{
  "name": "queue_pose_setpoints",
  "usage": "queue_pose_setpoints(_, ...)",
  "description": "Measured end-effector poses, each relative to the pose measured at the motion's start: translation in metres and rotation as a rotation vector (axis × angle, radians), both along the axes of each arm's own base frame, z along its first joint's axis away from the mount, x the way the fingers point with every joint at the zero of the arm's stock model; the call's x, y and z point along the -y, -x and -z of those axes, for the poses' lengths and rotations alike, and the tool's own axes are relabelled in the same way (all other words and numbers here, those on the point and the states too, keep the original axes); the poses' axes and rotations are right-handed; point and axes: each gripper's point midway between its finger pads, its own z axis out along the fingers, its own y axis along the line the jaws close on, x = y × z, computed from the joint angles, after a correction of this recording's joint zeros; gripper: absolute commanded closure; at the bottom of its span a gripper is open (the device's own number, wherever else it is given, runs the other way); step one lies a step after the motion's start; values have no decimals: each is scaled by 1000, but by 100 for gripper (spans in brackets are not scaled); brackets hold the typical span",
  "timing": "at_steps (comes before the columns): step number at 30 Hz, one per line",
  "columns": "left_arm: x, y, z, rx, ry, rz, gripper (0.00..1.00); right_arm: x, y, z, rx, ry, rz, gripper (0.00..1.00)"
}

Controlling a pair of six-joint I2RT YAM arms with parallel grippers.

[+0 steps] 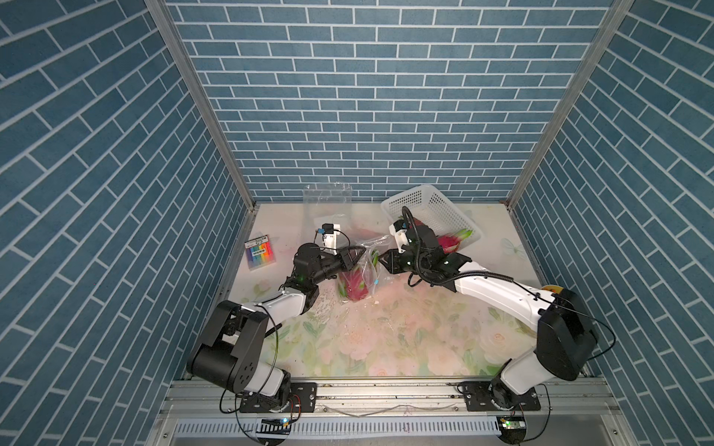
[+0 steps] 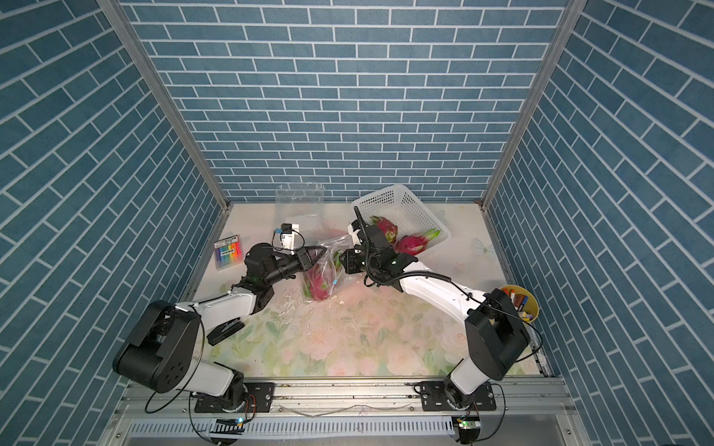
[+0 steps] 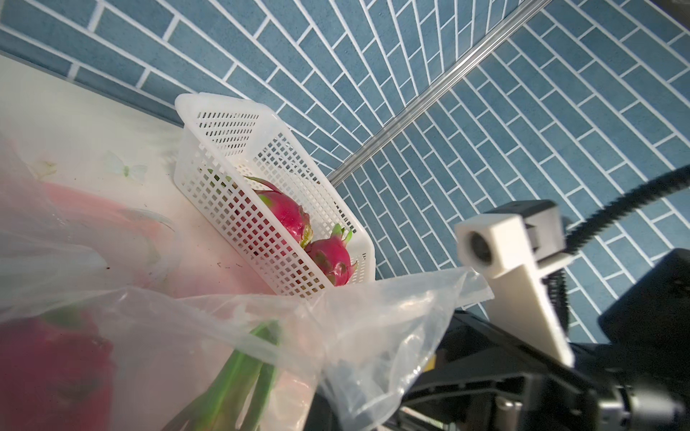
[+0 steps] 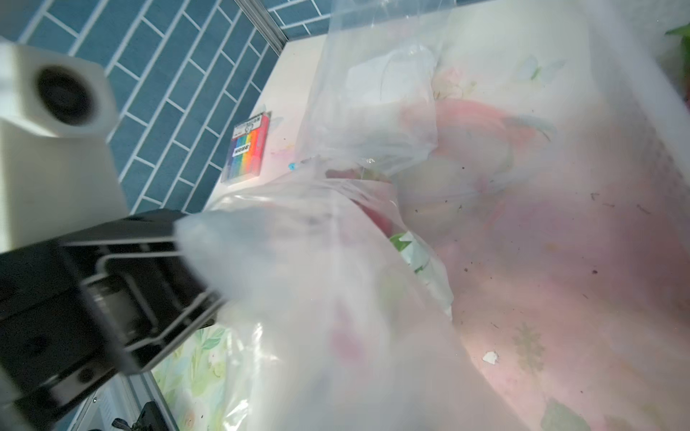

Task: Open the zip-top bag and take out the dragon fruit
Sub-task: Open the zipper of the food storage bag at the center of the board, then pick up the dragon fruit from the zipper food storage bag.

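The clear zip-top bag [image 1: 367, 270] [image 2: 329, 266] stands on the floral table between my two arms. A red dragon fruit [image 1: 353, 289] [image 2: 318, 289] with green tips sits inside it, and shows through the plastic in the left wrist view [image 3: 48, 373]. My left gripper [image 1: 361, 255] [image 2: 320, 255] is shut on the bag's top edge from the left. My right gripper [image 1: 382, 259] [image 2: 343, 260] is at the same top edge from the right. Plastic covers its jaws in the right wrist view, so their state is hidden. A small blue slider [image 2: 335, 283] hangs on the bag's side.
A white mesh basket [image 1: 429, 204] [image 3: 224, 156] at the back right holds two more dragon fruits [image 2: 386, 228] [image 2: 411, 243]. Another clear bag [image 1: 328, 200] lies at the back wall. A rainbow-coloured box [image 1: 260, 253] [image 4: 248, 149] lies at the left; a yellow bowl [image 2: 521, 305] stands at the right edge.
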Motion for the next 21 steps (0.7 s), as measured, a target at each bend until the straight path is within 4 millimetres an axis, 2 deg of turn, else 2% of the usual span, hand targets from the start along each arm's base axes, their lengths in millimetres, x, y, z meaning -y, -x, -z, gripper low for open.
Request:
queue_pose_setpoints(1, 1, 0, 0, 0, 2, 1, 94, -2, -1, 6, -12, 3, 3, 74)
queue_pose_setpoints(5, 2, 0, 1, -5, 6, 5, 94, -8, -9, 21, -41, -8, 25, 62)
queue_pose_setpoints(8, 3, 0, 2, -9, 8, 6, 93, -10, -14, 26, -57, -26, 47, 62)
queue_pose_setpoints(12, 4, 0, 3, -11, 10, 8, 93, -17, -15, 19, -68, -79, 50, 67)
queue_pose_setpoints(21, 7, -6, 16, -41, 20, 7, 91, -17, -1, 13, -124, -130, 50, 67)
